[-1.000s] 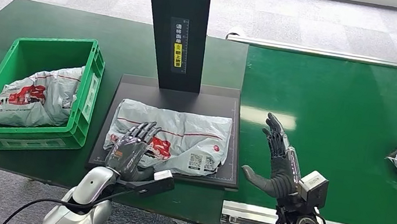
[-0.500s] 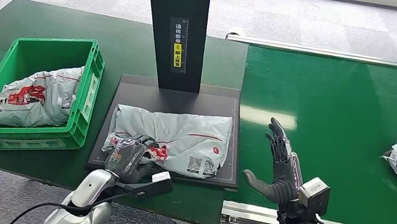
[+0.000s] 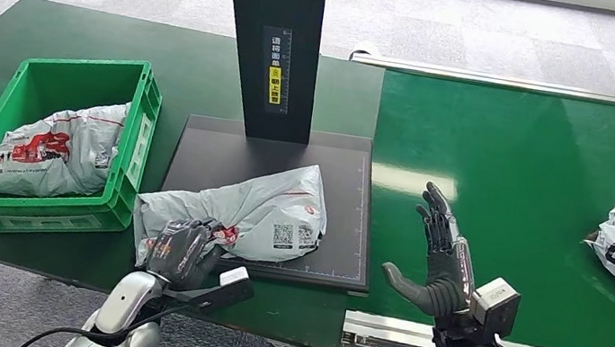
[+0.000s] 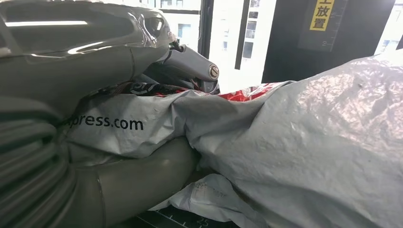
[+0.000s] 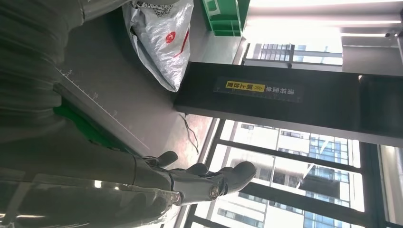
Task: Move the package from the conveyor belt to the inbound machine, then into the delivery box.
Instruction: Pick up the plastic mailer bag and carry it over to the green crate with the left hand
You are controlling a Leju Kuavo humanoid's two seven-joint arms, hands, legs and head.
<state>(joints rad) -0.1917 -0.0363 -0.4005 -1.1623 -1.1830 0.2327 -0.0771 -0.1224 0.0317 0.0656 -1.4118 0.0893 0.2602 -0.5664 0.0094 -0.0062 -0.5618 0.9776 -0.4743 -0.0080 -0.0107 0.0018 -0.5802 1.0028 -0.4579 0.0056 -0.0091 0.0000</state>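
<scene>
Over the black scanner plate (image 3: 342,224), left hand (image 3: 179,251) grips the grey package (image 3: 262,213); right hand (image 3: 441,260) spread, empty.

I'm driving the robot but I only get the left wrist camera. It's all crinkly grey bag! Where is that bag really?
Observer: The grey package lies partly on the black platform of the inbound machine, with its near end hanging off the platform's left front corner, where the left hand grips it.
Operator: Is there a box to put it in?
Observer: Yes, a green delivery box stands just left of the platform, and one package already lies in it.
Operator: What's my other hand doing?
Observer: The right hand is raised over the near edge of the green conveyor belt, fingers spread, holding nothing.
</scene>
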